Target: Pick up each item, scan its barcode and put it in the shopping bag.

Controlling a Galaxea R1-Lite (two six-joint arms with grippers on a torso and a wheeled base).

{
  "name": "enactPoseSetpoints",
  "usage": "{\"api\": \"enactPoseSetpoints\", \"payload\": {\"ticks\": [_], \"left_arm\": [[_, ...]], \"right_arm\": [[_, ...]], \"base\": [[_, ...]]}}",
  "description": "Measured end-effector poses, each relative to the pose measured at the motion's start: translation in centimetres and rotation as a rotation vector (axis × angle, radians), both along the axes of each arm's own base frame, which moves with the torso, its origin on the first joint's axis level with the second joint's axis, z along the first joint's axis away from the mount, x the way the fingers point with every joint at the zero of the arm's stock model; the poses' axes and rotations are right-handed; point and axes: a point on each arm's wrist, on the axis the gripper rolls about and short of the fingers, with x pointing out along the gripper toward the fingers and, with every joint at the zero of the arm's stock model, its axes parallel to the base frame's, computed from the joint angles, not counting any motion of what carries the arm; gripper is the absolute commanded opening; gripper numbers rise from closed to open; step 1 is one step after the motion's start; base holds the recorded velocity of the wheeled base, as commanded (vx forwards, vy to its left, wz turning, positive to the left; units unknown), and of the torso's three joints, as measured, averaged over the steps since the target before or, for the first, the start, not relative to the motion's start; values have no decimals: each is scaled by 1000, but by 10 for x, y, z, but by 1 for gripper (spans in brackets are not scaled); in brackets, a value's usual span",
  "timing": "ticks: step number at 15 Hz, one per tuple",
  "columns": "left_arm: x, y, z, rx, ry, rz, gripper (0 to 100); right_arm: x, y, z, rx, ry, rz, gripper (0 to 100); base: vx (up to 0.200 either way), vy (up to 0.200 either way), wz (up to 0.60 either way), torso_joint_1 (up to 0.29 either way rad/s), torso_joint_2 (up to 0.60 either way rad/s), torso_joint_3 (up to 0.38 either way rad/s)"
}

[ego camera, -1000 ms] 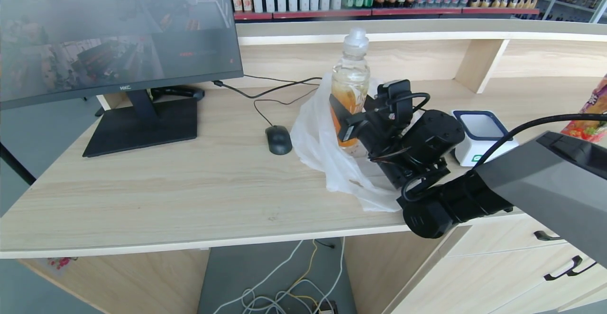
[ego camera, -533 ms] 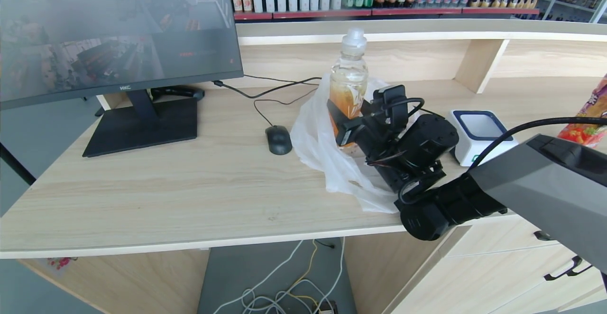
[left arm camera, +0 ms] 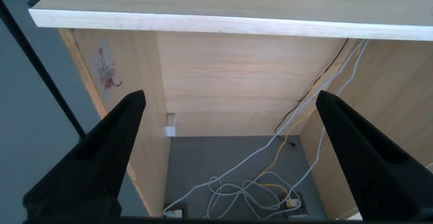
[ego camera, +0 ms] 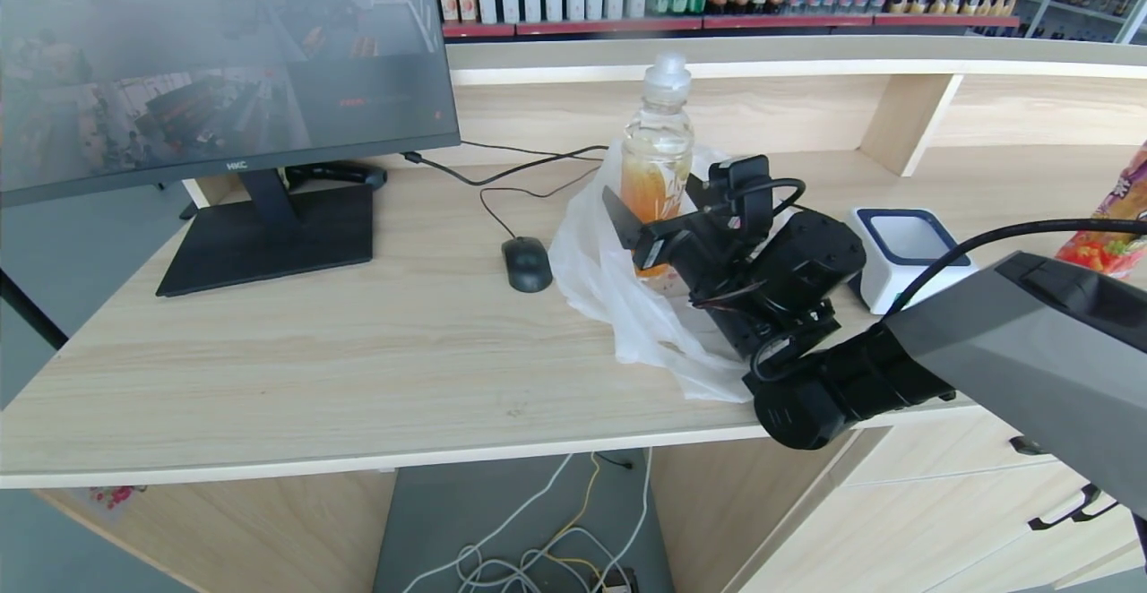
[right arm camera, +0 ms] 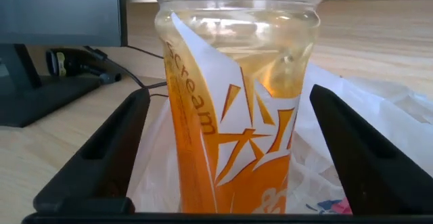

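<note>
A clear bottle (ego camera: pixel 659 154) with an orange label and white cap stands upright inside the white plastic shopping bag (ego camera: pixel 591 279) on the wooden counter. My right gripper (ego camera: pixel 654 208) is open around the bottle's label, one finger (ego camera: pixel 620 217) standing just off its left side. In the right wrist view the bottle (right arm camera: pixel 237 116) stands between the two spread fingers of the right gripper (right arm camera: pixel 230 99), with the bag (right arm camera: pixel 365 116) crumpled behind it. My left gripper (left arm camera: pixel 230 99) hangs open and holds nothing, low in front of the counter's edge (left arm camera: pixel 203 22).
A white barcode scanner (ego camera: pixel 905 248) sits right of the bag. A colourful snack packet (ego camera: pixel 1116 217) is at the far right edge. A monitor (ego camera: pixel 215 55) and a mouse (ego camera: pixel 527 263) with cables occupy the left. Cables (left arm camera: pixel 264 183) lie under the counter.
The right gripper's fingers have spread off the bottle's label, and the bottle now stands slightly farther left in the bag. The right arm has shifted a little left.
</note>
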Motion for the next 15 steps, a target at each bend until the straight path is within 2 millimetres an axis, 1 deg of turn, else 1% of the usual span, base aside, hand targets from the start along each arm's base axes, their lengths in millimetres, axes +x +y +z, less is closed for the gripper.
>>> {"api": "enactPoseSetpoints", "payload": {"ticks": [5,10,13,15], "left_arm": [[0,0,0,0,0,0,100],[0,0,0,0,0,0,100],[0,0,0,0,0,0,100],[0,0,0,0,0,0,100]], "right_arm": [[-8,-4,4,-2,7,-1,100],[-26,-16,18,0,8,-2,100],[-46,-27,32,19,12,10,100],[-66,-33,41,23,31,34,100]], "base": [[0,0,0,0,0,0],[0,0,0,0,0,0],[0,0,0,0,0,0],[0,0,0,0,0,0]]}}
